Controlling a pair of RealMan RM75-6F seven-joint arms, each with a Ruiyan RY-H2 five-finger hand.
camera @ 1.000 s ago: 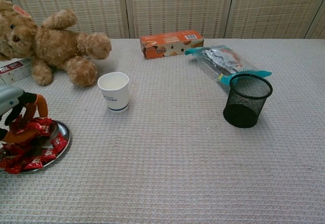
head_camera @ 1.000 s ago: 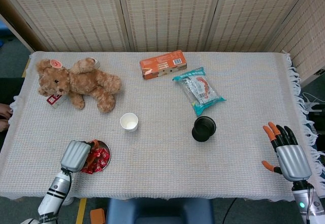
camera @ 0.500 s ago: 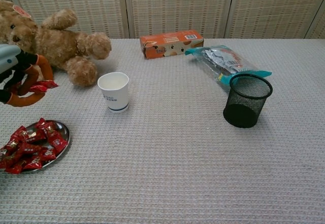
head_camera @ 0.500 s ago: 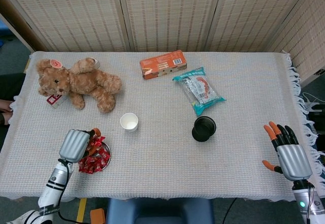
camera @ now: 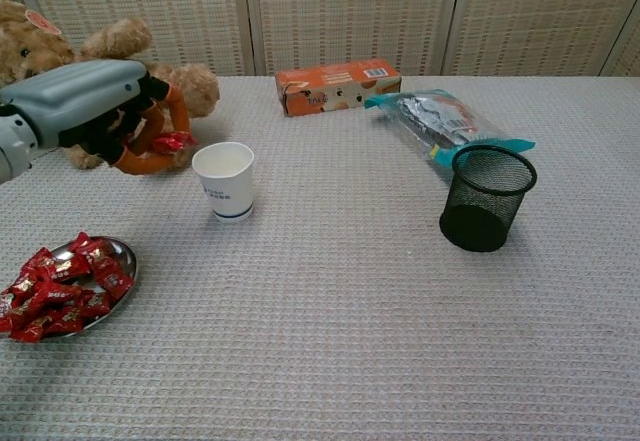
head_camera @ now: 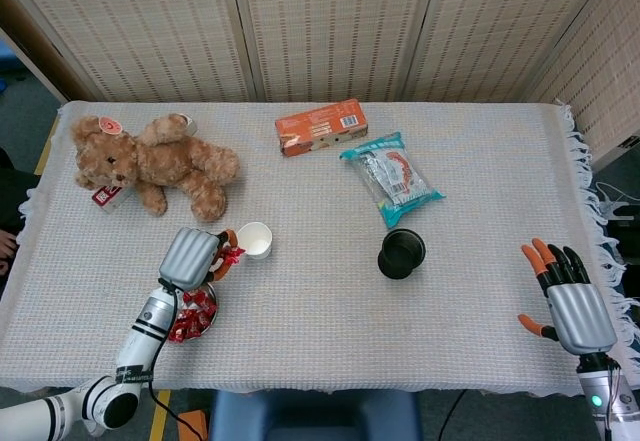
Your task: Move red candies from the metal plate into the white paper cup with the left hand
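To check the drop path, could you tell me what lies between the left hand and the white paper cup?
Nothing: the chest view shows only bare tablecloth between the left hand, pinching a red candy, and the white paper cup.

A rectangular surface point(head_camera: 330, 291) fills most of the head view, covered by a pale, waffle-textured cloth point(head_camera: 470, 161) whose fringed hem point(head_camera: 592, 211) hangs off the right edge. Behind the far edge stands a folding screen point(head_camera: 330, 26) of woven, cream-coloured panels in light frames; the chest view shows the same panels point(camera: 350, 11) rising straight from the back of the surface. Grey floor point(head_camera: 25, 111) shows past the far left corner, and a yellow strip point(head_camera: 160, 413) lies on the floor under the near edge. The light is soft and even, with only faint shadows.
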